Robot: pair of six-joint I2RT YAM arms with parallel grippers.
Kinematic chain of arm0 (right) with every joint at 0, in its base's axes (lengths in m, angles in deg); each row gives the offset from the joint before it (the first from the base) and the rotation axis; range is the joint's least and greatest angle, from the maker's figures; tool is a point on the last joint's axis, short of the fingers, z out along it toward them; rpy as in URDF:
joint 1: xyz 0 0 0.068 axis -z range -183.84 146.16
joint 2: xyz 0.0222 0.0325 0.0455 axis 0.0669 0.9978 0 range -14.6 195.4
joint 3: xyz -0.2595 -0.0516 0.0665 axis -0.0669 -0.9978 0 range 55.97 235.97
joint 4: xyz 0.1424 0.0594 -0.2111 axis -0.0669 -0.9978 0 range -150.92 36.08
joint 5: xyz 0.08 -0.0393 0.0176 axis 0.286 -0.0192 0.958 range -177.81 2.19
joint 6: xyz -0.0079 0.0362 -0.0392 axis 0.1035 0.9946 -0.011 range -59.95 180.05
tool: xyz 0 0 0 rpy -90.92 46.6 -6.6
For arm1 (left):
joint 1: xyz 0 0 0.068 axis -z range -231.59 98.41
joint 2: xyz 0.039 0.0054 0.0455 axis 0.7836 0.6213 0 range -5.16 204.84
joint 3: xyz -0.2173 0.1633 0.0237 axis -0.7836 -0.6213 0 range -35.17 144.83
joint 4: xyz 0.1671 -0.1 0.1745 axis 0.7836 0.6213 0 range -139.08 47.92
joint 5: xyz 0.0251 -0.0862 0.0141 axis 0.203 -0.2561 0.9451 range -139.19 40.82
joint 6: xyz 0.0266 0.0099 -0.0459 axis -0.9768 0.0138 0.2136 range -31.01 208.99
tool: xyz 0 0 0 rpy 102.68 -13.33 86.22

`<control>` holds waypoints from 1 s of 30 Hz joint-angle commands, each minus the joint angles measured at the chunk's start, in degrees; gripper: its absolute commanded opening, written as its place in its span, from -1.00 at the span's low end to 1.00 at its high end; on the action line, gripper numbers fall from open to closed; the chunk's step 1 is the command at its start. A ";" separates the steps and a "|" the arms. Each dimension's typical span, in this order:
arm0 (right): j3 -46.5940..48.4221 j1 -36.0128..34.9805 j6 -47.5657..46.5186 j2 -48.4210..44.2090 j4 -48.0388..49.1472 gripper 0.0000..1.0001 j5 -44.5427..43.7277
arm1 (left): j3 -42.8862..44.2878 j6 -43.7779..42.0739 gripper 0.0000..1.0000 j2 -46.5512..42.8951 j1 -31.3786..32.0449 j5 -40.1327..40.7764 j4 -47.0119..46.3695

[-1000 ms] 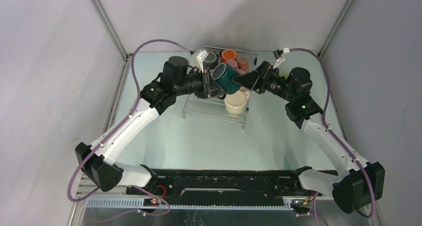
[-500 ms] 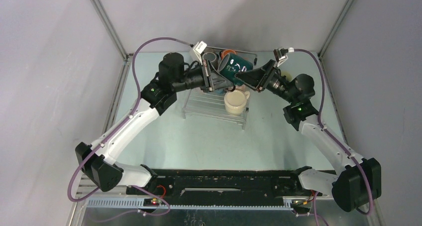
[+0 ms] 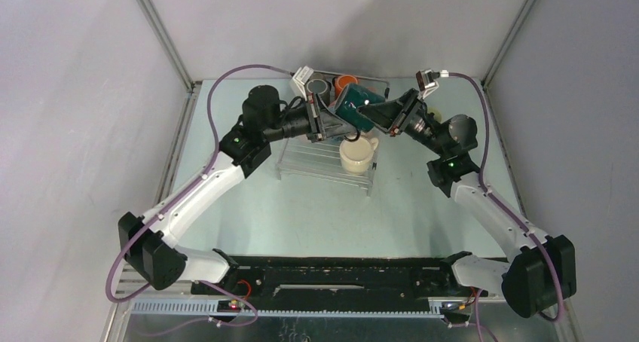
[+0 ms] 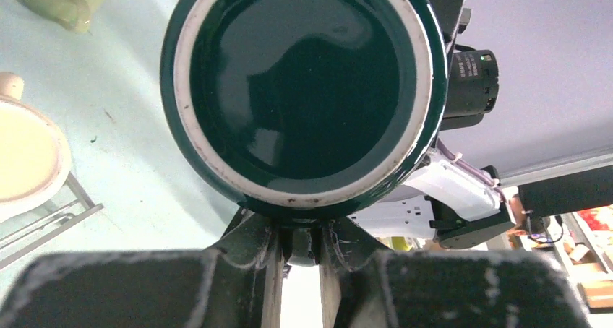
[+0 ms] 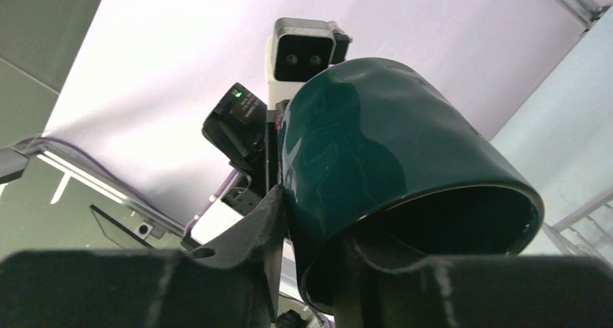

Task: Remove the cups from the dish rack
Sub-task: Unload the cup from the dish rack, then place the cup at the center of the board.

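1. left gripper (image 4: 299, 243) is clamping the teal mug (image 4: 300, 89) by its handle, leaving the mouth free.
2. right gripper (image 5: 312, 248) is closing on the rim wall, one finger inside, one outside; not yet firm, contact partly hidden.
3. mug is hanging above the dish rack (image 3: 324, 167), likely a handover for unloading.

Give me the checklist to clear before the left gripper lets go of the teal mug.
1. Handle held: left gripper is shut on the handle of the teal mug: ok.
2. Rim between the fingers: right gripper straddles the mug wall, one finger inside, one outside: ok.
3. Right gripper clamped firmly enough to carry the mug alone: not yet.
4. Mug lifted off the dish rack: ok.
5. Nothing breakable near the handover: not ok, the cream mug sits on the rack close by.
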 commanded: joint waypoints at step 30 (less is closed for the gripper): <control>21.67 1.44 -38.13 -2.19 -65.16 -1.00 -27.02 | -3.55 -21.32 1.00 -12.78 -0.31 13.87 20.40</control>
